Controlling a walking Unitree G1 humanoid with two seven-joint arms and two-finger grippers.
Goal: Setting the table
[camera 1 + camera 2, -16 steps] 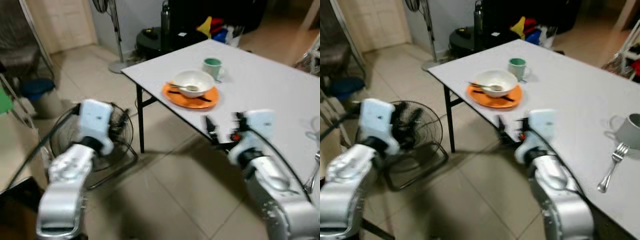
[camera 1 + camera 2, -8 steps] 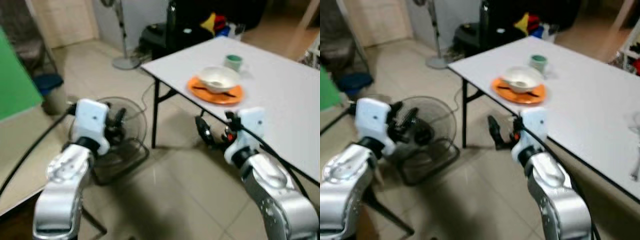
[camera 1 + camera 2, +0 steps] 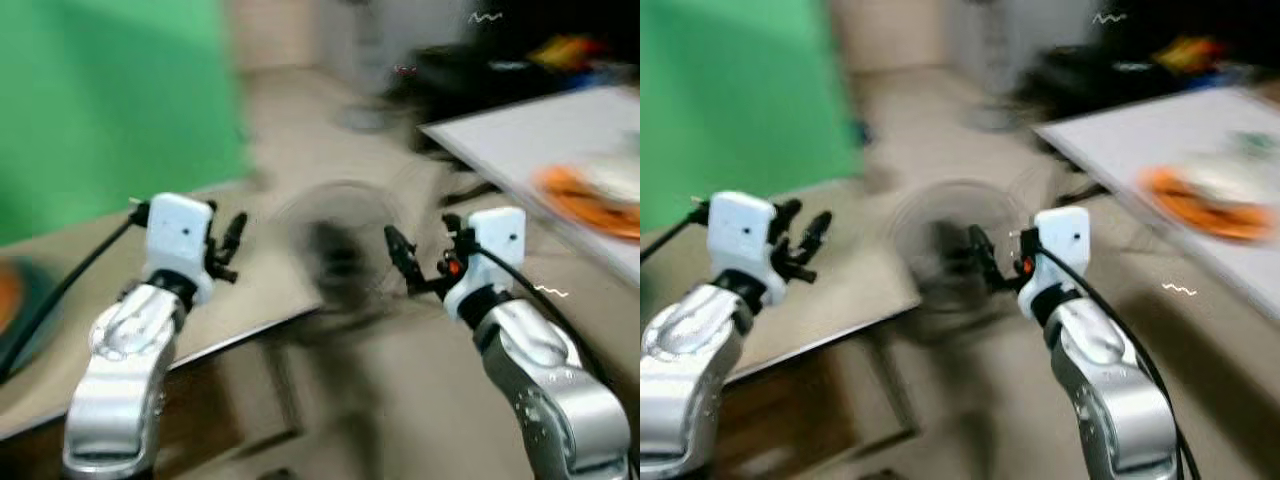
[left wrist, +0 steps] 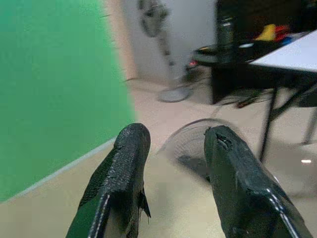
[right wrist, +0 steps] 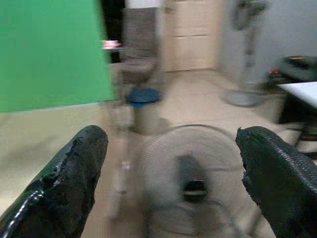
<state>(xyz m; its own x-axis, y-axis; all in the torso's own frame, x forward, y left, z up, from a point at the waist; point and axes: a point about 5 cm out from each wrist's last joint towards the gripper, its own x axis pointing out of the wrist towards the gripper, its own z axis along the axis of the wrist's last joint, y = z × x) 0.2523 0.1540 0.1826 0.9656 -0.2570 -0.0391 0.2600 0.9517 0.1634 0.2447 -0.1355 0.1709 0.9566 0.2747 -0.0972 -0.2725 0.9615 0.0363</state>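
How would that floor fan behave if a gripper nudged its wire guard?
The floor fan would probably flex at the guard: it looks like thin open wire. It sits low on the floor, tilted back, so it would likely slide rather than tip. Motion blur hides its base, so footing is uncertain.

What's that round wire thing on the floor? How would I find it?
Start at the white table with the orange plate on the robot's right. On the tiled floor beside its dark legs sits a floor fan. It is the one low round wire cage with a dark hub in the middle, unlike the tall standing fan by the far wall.
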